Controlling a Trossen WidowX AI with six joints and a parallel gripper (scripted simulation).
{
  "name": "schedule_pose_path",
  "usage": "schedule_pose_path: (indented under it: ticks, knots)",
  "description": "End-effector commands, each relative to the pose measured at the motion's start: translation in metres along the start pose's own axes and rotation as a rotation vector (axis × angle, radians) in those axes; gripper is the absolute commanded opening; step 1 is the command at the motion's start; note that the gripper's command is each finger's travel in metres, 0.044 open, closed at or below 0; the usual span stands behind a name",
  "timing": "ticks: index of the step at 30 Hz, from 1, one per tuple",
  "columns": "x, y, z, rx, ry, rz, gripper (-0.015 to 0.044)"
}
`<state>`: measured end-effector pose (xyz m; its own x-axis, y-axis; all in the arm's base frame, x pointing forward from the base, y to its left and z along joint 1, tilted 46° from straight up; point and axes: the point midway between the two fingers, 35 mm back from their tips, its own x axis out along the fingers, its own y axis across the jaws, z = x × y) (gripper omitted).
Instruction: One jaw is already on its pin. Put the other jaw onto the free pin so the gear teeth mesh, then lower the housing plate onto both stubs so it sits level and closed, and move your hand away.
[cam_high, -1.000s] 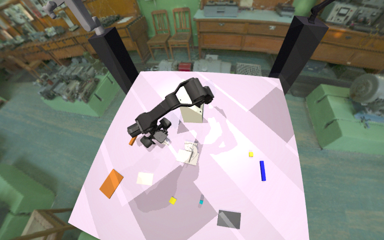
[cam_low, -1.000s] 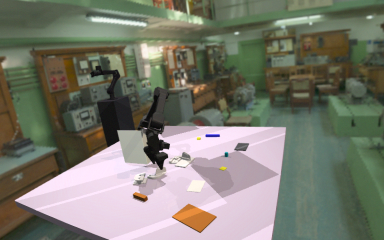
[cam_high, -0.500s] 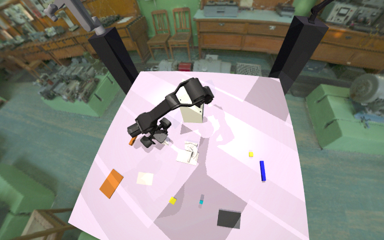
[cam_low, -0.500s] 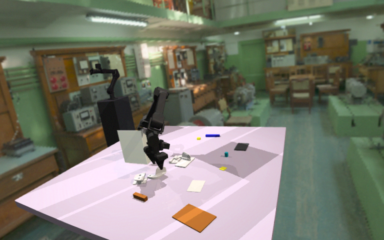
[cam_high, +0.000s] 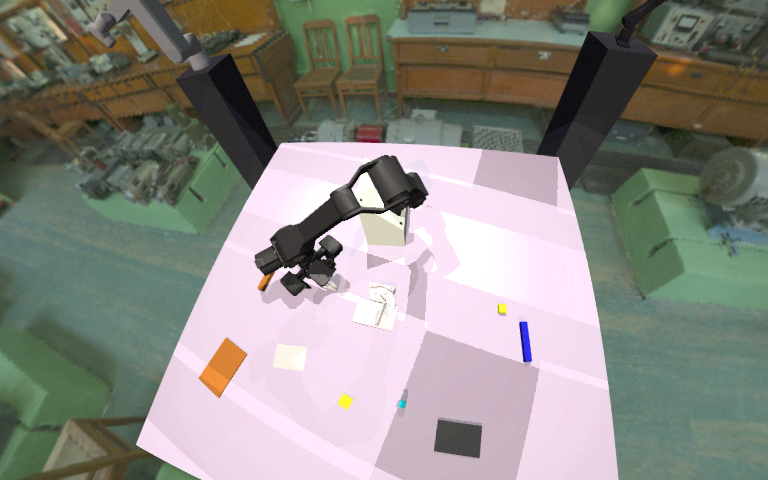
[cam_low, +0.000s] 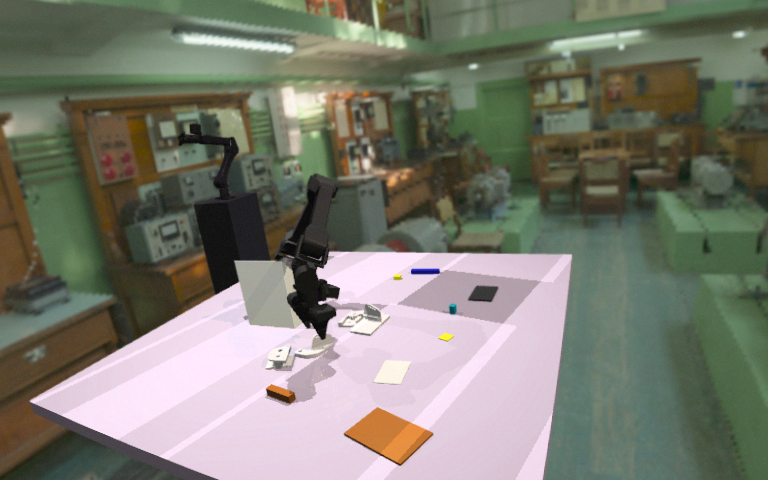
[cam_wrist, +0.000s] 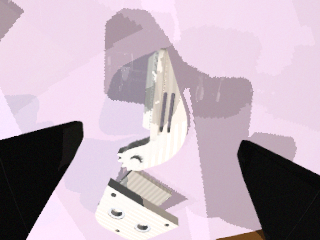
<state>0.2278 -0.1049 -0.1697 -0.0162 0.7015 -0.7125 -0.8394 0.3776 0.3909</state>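
My gripper (cam_wrist: 162, 138) (cam_low: 321, 333) is open and empty, pointing down over a loose white jaw (cam_wrist: 172, 117) (cam_low: 320, 346) (cam_high: 331, 285). The jaw lies on the table between the fingertips' lines in the wrist view, its toothed end toward the housing plate. The white housing plate part (cam_wrist: 135, 216) (cam_low: 279, 355), with two large holes, stands just beyond that end; the arm hides it in the top view. The white base (cam_high: 367, 315) (cam_low: 367, 326) lies apart, with white parts on and beside it, one rising upright. Its pins and the other jaw's seating cannot be made out.
A cream block (cam_high: 385, 230) (cam_low: 266, 294) stands by the arm's base. An orange bar (cam_high: 264, 281) (cam_low: 280, 393) lies near the gripper. An orange plate (cam_high: 222, 366) (cam_low: 389, 434), a cream card (cam_high: 289, 357) (cam_low: 392, 371), yellow pieces, a blue bar (cam_high: 525, 341) and a black plate (cam_high: 458, 438) lie farther off.
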Motion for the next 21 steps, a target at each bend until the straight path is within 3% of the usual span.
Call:
schedule_pose_path:
  ticks: [1, 21]
  knots:
    - [0.0, -0.001, 0.0, 0.003, -0.003, -0.003, 0.044]
    - [0.017, -0.002, 0.0, 0.001, -0.001, -0.002, 0.044]
